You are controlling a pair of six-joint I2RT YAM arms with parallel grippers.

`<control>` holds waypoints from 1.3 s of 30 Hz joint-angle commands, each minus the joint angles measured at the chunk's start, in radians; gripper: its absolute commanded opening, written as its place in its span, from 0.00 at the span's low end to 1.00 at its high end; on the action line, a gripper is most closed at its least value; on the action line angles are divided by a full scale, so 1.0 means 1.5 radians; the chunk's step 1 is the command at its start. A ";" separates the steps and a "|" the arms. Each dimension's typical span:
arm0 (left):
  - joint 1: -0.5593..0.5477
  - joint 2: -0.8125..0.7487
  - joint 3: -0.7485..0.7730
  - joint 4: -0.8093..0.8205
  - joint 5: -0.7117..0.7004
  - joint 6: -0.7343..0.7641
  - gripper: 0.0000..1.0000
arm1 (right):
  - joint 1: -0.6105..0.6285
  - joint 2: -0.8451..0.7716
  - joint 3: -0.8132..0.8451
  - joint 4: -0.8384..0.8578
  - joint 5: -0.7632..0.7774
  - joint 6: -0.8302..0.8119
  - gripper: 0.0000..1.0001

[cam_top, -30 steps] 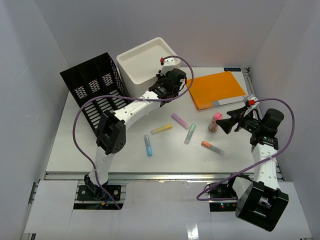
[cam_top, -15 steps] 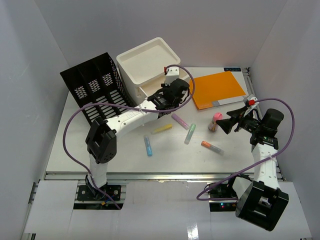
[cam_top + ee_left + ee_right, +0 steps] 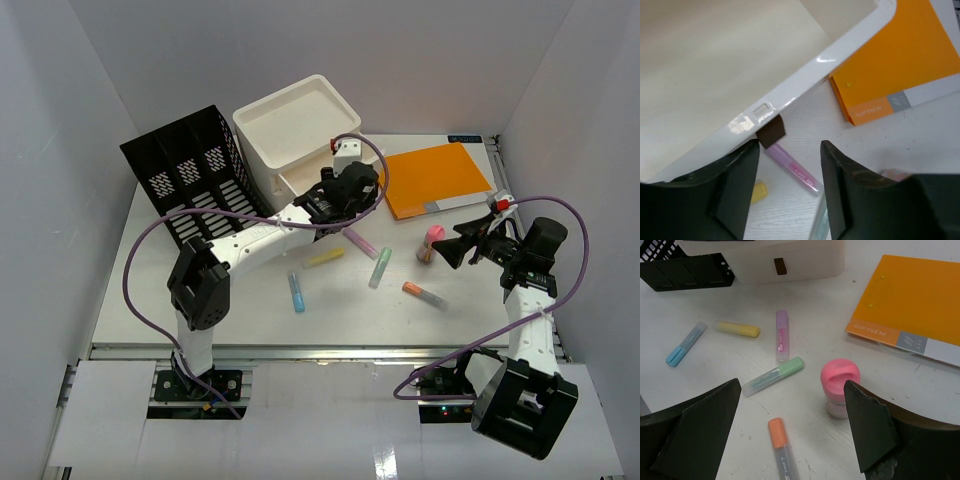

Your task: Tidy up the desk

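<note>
The white desk point(image 3: 140, 290) carries several highlighters: yellow point(image 3: 323, 258), blue point(image 3: 296, 291), purple point(image 3: 360, 243), green point(image 3: 380, 267) and orange point(image 3: 424, 294). My left gripper point(image 3: 340, 212) hovers open just in front of the white drawer box point(image 3: 295, 125). One drawer point(image 3: 740, 65) stands pulled out, its brown handle tab point(image 3: 771, 131) just past my left fingertip. In the left wrist view the purple highlighter point(image 3: 792, 165) lies on the desk below the gap of the left gripper point(image 3: 790, 150). My right gripper point(image 3: 791, 385) stands open over the green point(image 3: 772, 376) and orange point(image 3: 779, 442) highlighters, next to a pink-capped bottle point(image 3: 839, 385).
A black mesh file rack point(image 3: 190, 185) stands at the back left beside the drawer box. An orange folder point(image 3: 432, 178) lies flat at the back right. White walls close in the desk on three sides, with a metal rail point(image 3: 320, 350) along the front.
My left gripper drew back from the box toward the near right, bringing a drawer out a little, then opened and let go of the brown handle. The right arm stayed still.
</note>
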 commanded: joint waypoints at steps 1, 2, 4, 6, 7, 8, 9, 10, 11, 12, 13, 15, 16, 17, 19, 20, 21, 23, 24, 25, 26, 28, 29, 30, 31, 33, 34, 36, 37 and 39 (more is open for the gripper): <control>-0.005 -0.069 0.007 -0.001 0.108 0.054 0.92 | -0.004 0.010 0.037 -0.022 -0.014 -0.022 0.90; -0.005 -0.078 0.002 0.001 0.128 0.066 0.96 | -0.004 0.011 0.038 -0.027 -0.016 -0.026 0.90; -0.005 -0.104 -0.012 0.005 0.161 0.085 0.98 | -0.004 0.012 0.039 -0.034 -0.022 -0.035 0.90; -0.005 -0.137 -0.032 0.013 0.215 0.115 0.98 | -0.004 0.013 0.042 -0.044 -0.026 -0.049 0.90; -0.005 -0.159 -0.048 0.016 0.233 0.123 0.98 | -0.005 0.014 0.043 -0.049 -0.028 -0.059 0.90; -0.005 -0.186 -0.059 0.021 0.263 0.136 0.98 | -0.005 0.013 0.045 -0.058 -0.029 -0.066 0.90; -0.005 -0.205 -0.085 0.024 0.278 0.142 0.98 | -0.005 0.013 0.045 -0.064 -0.031 -0.074 0.90; -0.005 -0.223 -0.111 0.026 0.292 0.148 0.98 | -0.005 0.012 0.046 -0.069 -0.032 -0.082 0.90; -0.005 -0.242 -0.137 0.028 0.306 0.153 0.98 | -0.005 0.012 0.047 -0.075 -0.033 -0.091 0.90; -0.005 -0.266 -0.169 0.030 0.308 0.156 0.98 | -0.004 0.011 0.050 -0.090 -0.029 -0.114 0.90; -0.005 -0.295 -0.207 0.034 0.310 0.158 0.98 | -0.004 0.010 0.051 -0.102 -0.025 -0.136 0.90; -0.003 -0.380 -0.319 0.059 0.308 0.175 0.98 | -0.004 0.006 0.049 -0.115 -0.003 -0.160 0.90; -0.003 -0.405 -0.351 0.068 0.298 0.184 0.98 | -0.003 0.003 0.047 -0.120 0.013 -0.169 0.90; -0.003 -0.437 -0.391 0.077 0.286 0.192 0.98 | 0.000 0.002 0.046 -0.122 0.031 -0.173 0.90; -0.002 -0.508 -0.476 0.091 0.264 0.204 0.98 | 0.011 0.003 0.053 -0.134 0.064 -0.183 0.90; -0.001 -0.535 -0.505 0.095 0.254 0.208 0.98 | 0.017 0.003 0.058 -0.141 0.088 -0.190 0.90; -0.002 -0.565 -0.536 0.100 0.244 0.212 0.98 | 0.022 0.002 0.059 -0.140 0.118 -0.191 0.90; -0.002 -0.620 -0.591 0.111 0.234 0.220 0.98 | 0.036 -0.002 0.058 -0.133 0.177 -0.187 0.90; -0.002 -0.659 -0.626 0.120 0.229 0.223 0.98 | 0.058 -0.005 0.054 -0.119 0.237 -0.165 0.90; -0.002 -0.681 -0.635 0.119 0.226 0.224 0.98 | 0.071 -0.004 0.052 -0.112 0.256 -0.158 0.90; -0.002 -0.699 -0.640 0.116 0.224 0.224 0.98 | 0.085 -0.002 0.049 -0.104 0.274 -0.152 0.90; -0.003 -0.733 -0.644 0.114 0.214 0.220 0.98 | 0.126 0.005 0.039 -0.084 0.307 -0.137 0.90; -0.002 -0.750 -0.647 0.116 0.208 0.220 0.98 | 0.152 0.010 0.034 -0.074 0.338 -0.122 0.90; -0.002 -0.764 -0.650 0.117 0.203 0.220 0.98 | 0.177 0.017 0.030 -0.060 0.370 -0.108 0.90; -0.002 -0.774 -0.652 0.118 0.198 0.220 0.98 | 0.198 0.026 0.028 -0.037 0.401 -0.097 0.90; -0.003 -0.789 -0.654 0.119 0.196 0.221 0.98 | 0.228 0.049 0.032 -0.009 0.451 -0.072 0.90; -0.003 -0.796 -0.656 0.118 0.197 0.221 0.98 | 0.232 0.071 0.037 -0.005 0.465 -0.059 0.91; -0.003 -0.804 -0.658 0.117 0.202 0.220 0.98 | 0.238 0.097 0.054 0.015 0.496 -0.049 0.92; -0.002 -0.806 -0.660 0.118 0.207 0.219 0.98 | 0.240 0.111 0.060 0.021 0.514 -0.045 0.93; -0.003 -0.809 -0.662 0.121 0.215 0.219 0.98 | 0.242 0.134 0.072 0.025 0.535 -0.040 0.95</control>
